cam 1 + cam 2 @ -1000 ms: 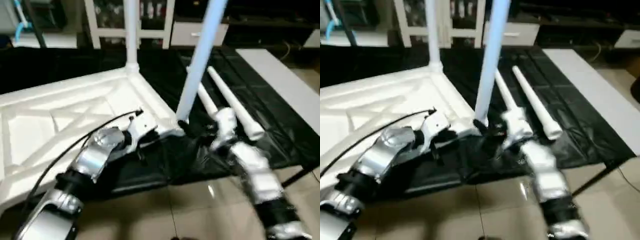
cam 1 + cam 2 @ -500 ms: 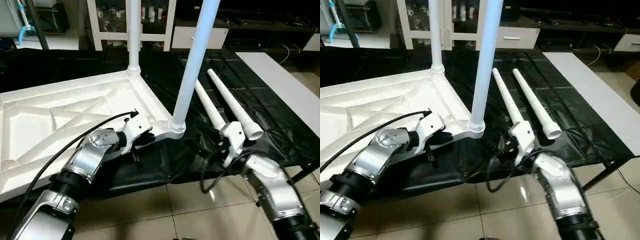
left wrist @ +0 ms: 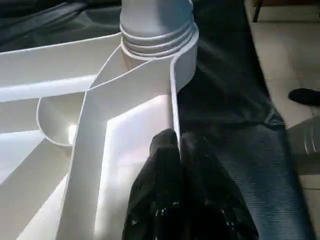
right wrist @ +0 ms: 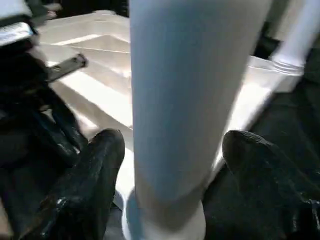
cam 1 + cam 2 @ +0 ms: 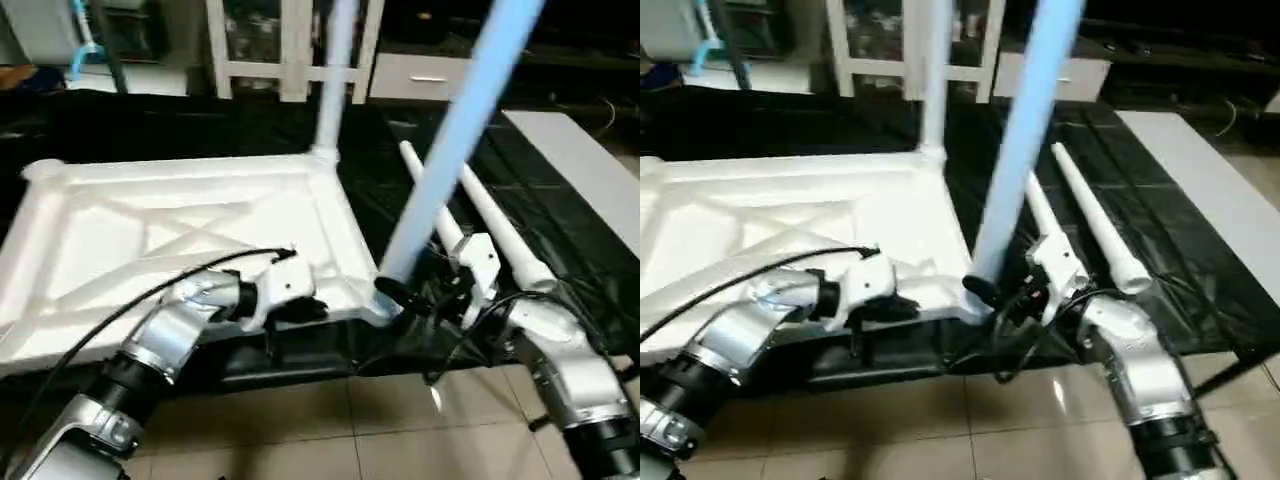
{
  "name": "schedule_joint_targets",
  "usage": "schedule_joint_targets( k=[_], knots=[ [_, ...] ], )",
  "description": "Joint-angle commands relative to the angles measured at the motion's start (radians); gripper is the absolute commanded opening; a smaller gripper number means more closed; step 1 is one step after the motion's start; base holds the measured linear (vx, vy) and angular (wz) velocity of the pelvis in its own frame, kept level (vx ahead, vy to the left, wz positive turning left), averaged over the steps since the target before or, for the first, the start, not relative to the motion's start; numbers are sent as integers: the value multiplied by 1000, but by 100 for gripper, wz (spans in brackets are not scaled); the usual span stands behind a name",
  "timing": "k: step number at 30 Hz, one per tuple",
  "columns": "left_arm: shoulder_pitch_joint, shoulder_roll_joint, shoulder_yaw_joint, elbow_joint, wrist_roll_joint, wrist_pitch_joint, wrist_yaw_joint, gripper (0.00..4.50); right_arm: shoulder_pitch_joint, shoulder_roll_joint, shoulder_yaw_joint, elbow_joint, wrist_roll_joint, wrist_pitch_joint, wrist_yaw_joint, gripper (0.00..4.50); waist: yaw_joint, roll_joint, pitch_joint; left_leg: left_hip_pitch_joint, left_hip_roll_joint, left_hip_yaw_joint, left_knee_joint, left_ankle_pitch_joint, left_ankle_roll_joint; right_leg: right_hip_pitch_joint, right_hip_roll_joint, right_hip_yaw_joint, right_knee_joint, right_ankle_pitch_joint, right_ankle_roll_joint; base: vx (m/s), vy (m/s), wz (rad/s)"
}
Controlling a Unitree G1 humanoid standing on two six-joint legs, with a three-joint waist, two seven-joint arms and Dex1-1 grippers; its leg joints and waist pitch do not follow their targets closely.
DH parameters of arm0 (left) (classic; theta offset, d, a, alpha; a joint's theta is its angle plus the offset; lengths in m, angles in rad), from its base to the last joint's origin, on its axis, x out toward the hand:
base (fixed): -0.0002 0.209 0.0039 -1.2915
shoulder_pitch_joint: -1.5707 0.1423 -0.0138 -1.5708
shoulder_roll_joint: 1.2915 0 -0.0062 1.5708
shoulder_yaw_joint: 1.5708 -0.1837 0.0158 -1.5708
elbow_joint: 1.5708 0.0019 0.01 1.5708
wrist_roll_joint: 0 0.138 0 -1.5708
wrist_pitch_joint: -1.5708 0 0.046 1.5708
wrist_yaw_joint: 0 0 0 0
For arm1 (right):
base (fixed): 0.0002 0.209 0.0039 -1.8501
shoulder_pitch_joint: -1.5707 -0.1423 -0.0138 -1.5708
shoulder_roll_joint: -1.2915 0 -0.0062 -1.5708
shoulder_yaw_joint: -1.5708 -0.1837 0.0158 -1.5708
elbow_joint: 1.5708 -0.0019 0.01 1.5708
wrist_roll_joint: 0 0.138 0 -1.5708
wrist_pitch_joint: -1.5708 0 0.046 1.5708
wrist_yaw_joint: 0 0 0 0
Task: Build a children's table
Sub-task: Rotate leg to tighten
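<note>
Lying upside down on a black-covered worktop [image 5: 560,250], the white table top [image 5: 180,235] is seen with its X-ribbed underside facing up. Two legs are stood upright in its corner sockets: the far leg [image 5: 335,75] at the far right corner and the near leg [image 5: 450,150] at the near right corner, the latter leaning a little to the right in the head views. Two loose legs [image 5: 480,215] are laid side by side on the black cover, just to the right of the table top.

The left tool [image 3: 180,150] is pressed closed, its two black fingers [image 3: 162,165] brought together against the thin edge wall of the table top, close to the near right corner socket [image 3: 157,35]. In the left wrist view the wall is seen running between the fingertips, so the rim appears pinched, though a firm hold cannot be confirmed.

The right tool [image 4: 172,165] is held partly open around the base of the near leg, one finger [image 4: 92,170] on each side of the tube. A gap is visible between each finger and the leg, so the leg is straddled rather than clamped.

A white glass-door cabinet [image 5: 290,45] is seen behind the worktop, and pale tiled floor [image 5: 330,440] lies in front of it.
</note>
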State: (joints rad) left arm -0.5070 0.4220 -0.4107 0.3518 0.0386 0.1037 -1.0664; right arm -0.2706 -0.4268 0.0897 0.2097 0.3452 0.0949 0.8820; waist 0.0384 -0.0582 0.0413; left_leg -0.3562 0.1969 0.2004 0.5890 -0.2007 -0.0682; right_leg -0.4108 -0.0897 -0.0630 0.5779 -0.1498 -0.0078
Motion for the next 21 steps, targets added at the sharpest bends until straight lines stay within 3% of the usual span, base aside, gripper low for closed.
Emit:
schedule_joint_targets(
  k=[1,3,5,7,9,14,21],
  knots=[
    [30,-3,-72,18,30,18,-45,0,-14,-25,-7,2,11,21,40,346,-5,8,-47,16,42,-15,-82,-305,19,34,-48,42,-64,-319,-192,0,0,0],
    [31,-3,-69,15,30,16,-54,0,-27,-45,-1,11,17,43,84,346,-6,7,-47,17,41,-18,-82,-335,10,33,-50,42,-70,-377,-169,0,0,0],
    [32,1,-67,10,28,17,-60,0,-34,-61,2,15,25,64,119,311,-6,3,-49,13,42,-19,-81,-317,13,35,-51,43,-69,-367,-164,0,0,0],
    [33,4,-66,7,29,17,-61,0,-41,-72,4,24,27,76,141,311,-4,0,-51,12,41,-19,-79,-293,19,36,-51,43,-65,-346,-169,0,0,0],
    [35,5,-65,4,30,19,-63,0,-48,-82,6,36,26,86,156,277,-6,0,-51,9,41,-19,-79,-282,23,38,-51,41,-64,-338,-175,0,0,0],
    [40,8,-68,-3,28,24,-66,0,-59,-89,9,72,14,80,171,237,-4,-1,-55,8,41,-17,-75,-233,34,41,-51,40,-56,-280,-192,0,0,0],
    [46,8,-70,-14,28,30,-79,0,-70,-60,3,99,1,70,175,192,-4,0,-55,8,40,-17,-74,-226,39,42,-51,40,-55,-278,-198,0,0,0]
  ],
)
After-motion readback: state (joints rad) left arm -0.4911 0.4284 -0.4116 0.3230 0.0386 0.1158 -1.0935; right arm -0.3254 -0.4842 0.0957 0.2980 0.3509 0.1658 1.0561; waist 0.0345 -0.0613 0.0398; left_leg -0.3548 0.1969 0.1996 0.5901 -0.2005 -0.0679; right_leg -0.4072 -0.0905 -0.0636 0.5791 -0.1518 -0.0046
